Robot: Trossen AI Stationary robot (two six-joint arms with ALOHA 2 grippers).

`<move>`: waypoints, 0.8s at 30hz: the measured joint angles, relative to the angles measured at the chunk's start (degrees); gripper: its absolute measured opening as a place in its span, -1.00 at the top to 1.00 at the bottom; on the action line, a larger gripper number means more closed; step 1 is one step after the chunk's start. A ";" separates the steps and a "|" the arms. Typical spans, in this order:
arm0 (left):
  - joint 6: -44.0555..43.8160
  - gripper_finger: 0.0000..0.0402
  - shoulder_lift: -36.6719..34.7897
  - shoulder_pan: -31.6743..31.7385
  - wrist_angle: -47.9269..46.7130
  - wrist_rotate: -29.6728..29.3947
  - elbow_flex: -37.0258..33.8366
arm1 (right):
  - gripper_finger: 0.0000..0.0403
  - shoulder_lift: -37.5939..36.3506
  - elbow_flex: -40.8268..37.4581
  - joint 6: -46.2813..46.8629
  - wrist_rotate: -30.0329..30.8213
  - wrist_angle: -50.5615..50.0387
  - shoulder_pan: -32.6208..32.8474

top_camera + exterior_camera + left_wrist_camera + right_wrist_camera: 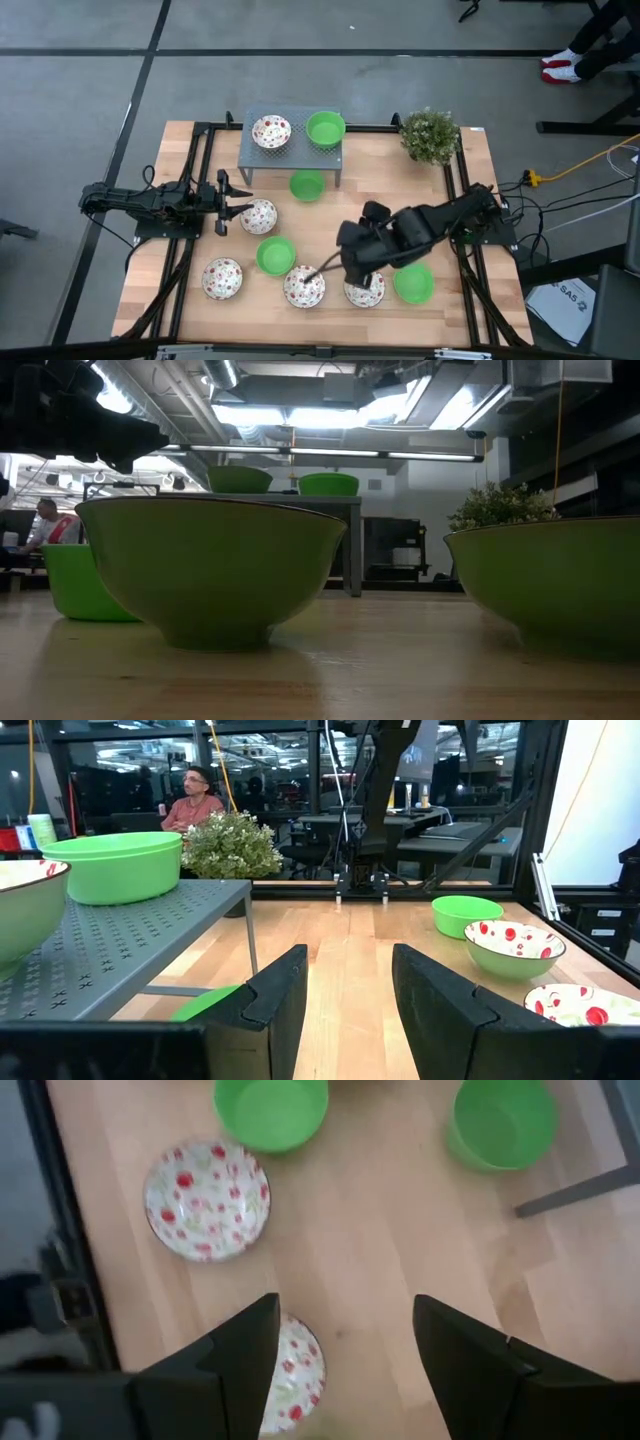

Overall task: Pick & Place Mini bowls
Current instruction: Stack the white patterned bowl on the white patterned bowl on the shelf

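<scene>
In front of the grey shelf [292,150], seen from above, the right gripper [322,270] hovers over a speckled bowl [304,286], jaws apart and empty; the left gripper [236,205] waits beside another speckled bowl [259,215], also open. Two bowls already sit on the shelf, so a pick looks in hand: next, descend and close on a rim. The right wrist view shows that patterned bowl [296,1377] under one finger, off-centre, so the gripper needs shifting over the rim first.

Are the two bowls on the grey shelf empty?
Yes. From above, the patterned bowl and green bowl on the shelf show bare insides.
</scene>
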 joint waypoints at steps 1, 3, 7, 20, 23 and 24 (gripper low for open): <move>0.00 0.29 0.00 0.02 0.00 0.00 0.02 | -0.14 -0.31 -1.20 -0.51 0.25 0.19 0.51; 0.00 0.29 -0.02 0.02 0.00 0.00 0.02 | -0.14 -1.27 -4.49 -0.77 0.30 1.44 1.28; 0.00 0.29 0.00 0.01 0.00 0.00 0.02 | -0.14 -5.41 -14.05 -0.73 -1.18 9.21 2.85; 0.00 0.29 0.00 0.02 0.00 0.00 0.00 | -0.14 -13.75 -51.72 2.46 -12.56 40.08 4.42; 0.00 0.29 0.00 0.01 0.00 0.00 0.01 | -0.14 -13.93 -57.21 1.95 -15.00 47.67 5.19; 0.00 0.29 0.00 0.01 0.00 0.00 0.00 | -0.14 -13.93 -58.90 1.41 -15.36 50.03 5.65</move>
